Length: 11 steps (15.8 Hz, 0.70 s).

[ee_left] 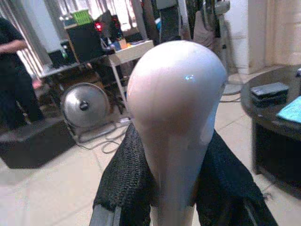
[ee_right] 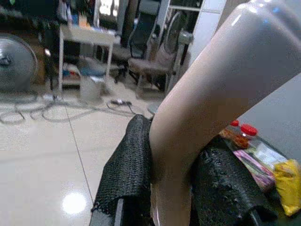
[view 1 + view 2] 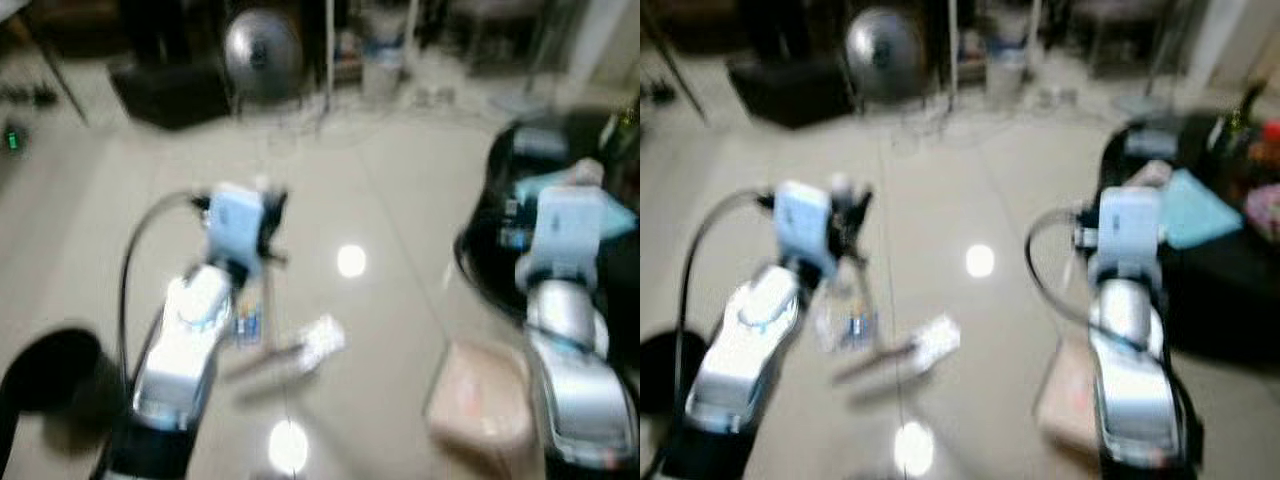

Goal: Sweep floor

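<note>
L gripper [image 1: 171,188] jaws pinch a pale handle [image 1: 176,117]; R gripper [image 2: 171,188] jaws pinch a curved handle [image 2: 211,94]. Head views blurred: litter [image 3: 320,342] and a bottle [image 3: 845,315] on the floor [image 3: 400,200]. R wrist adds jars [image 2: 242,134] on the dark desk [image 2: 282,108]; L wrist, a person [image 1: 14,80].

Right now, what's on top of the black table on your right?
On the black table: red-capped bottles, colourful packets, and in the left wrist view a dark box and a blue sheet. The handle covers the rest.
</note>
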### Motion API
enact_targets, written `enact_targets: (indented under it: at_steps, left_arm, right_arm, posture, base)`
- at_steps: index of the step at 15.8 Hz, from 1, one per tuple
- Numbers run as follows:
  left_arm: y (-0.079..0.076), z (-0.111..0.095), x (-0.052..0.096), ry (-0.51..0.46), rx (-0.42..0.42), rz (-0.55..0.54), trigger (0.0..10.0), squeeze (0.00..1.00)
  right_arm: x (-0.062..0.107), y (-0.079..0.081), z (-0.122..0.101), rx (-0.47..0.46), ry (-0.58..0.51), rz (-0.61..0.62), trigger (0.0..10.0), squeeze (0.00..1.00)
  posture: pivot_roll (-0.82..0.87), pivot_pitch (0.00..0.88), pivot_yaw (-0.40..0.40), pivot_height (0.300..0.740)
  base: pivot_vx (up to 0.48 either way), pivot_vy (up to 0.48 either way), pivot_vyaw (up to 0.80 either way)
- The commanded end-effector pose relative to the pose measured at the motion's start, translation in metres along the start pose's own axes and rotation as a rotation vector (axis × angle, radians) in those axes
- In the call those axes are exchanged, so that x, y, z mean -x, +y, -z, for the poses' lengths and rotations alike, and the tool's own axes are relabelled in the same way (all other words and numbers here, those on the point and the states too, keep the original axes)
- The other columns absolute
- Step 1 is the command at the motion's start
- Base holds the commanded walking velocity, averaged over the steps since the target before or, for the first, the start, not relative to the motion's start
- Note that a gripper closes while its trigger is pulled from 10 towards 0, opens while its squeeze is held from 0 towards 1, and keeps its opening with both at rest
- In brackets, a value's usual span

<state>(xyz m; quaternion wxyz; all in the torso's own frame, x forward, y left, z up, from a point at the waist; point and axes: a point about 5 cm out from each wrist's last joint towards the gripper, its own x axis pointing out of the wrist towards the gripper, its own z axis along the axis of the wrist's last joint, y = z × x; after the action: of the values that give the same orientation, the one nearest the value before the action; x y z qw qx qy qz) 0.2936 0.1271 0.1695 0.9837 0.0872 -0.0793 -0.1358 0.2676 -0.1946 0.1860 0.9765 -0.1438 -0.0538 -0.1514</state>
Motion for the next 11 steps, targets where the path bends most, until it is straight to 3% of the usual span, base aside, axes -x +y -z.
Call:
enact_targets:
  at_steps: [1, 4, 8, 11]
  left_arm:
    - [-0.003, -0.008, -0.002, -0.036, -0.009, -0.001, 10.0, 0.00]
    - [0.001, -0.007, 0.000, -0.035, -0.011, -0.035, 10.0, 0.00]
    - [0.001, -0.007, -0.002, -0.038, -0.005, -0.075, 10.0, 0.00]
    - [0.002, -0.008, -0.003, -0.041, -0.004, -0.074, 10.0, 0.00]
  right_arm:
    - [-0.001, -0.004, -0.001, -0.011, -0.020, -0.020, 10.0, 0.00]
    - [0.001, 0.002, -0.002, -0.050, -0.036, -0.080, 10.0, 0.00]
    - [-0.001, 0.008, -0.003, -0.025, -0.072, -0.119, 10.0, 0.00]
    - [-0.001, 0.004, -0.003, -0.066, -0.084, -0.081, 10.0, 0.00]
  posture:
    - [-0.02, 0.045, 0.063, 0.740]
    - [-0.02, 0.039, 0.062, 0.740]
    - [-0.02, 0.028, 0.065, 0.740]
    - [-0.02, 0.032, 0.072, 0.740]
  base:
    - [0.334, 0.000, 0.00]
    - [0.333, 0.000, 0.00]
    - [0.331, 0.000, 0.80]
    - [0.346, 0.000, 0.28]
